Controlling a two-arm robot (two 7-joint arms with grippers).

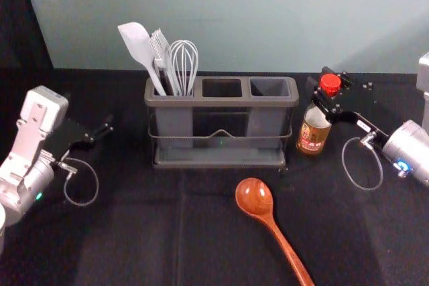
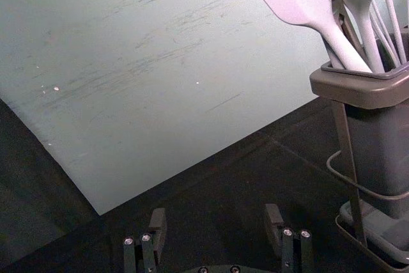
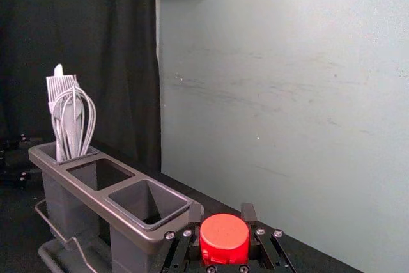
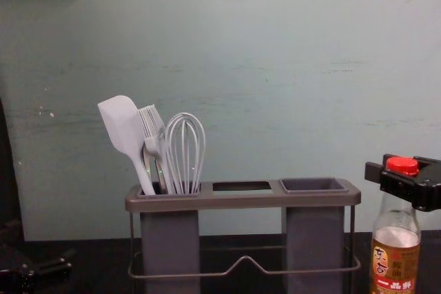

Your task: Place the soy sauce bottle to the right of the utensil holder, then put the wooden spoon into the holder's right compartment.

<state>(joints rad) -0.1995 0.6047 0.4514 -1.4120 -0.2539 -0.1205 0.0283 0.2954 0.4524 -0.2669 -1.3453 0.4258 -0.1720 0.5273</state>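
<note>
One neck is in your grasp: your right gripper (image 1: 328, 90) closes around the upright soy sauce bottle (image 1: 313, 132), just right of the utensil holder (image 1: 221, 102); opposite, your left gripper (image 1: 99, 129) gapes wide, empty; the wooden spoon (image 1: 255, 197) lies in front

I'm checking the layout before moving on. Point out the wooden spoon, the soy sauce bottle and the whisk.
Wooden spoon (image 1: 254, 197): head view, on its bowl.
Soy sauce bottle (image 4: 395, 266): chest view, on its label.
Whisk (image 4: 185, 153): chest view, on its wire loops.
</note>
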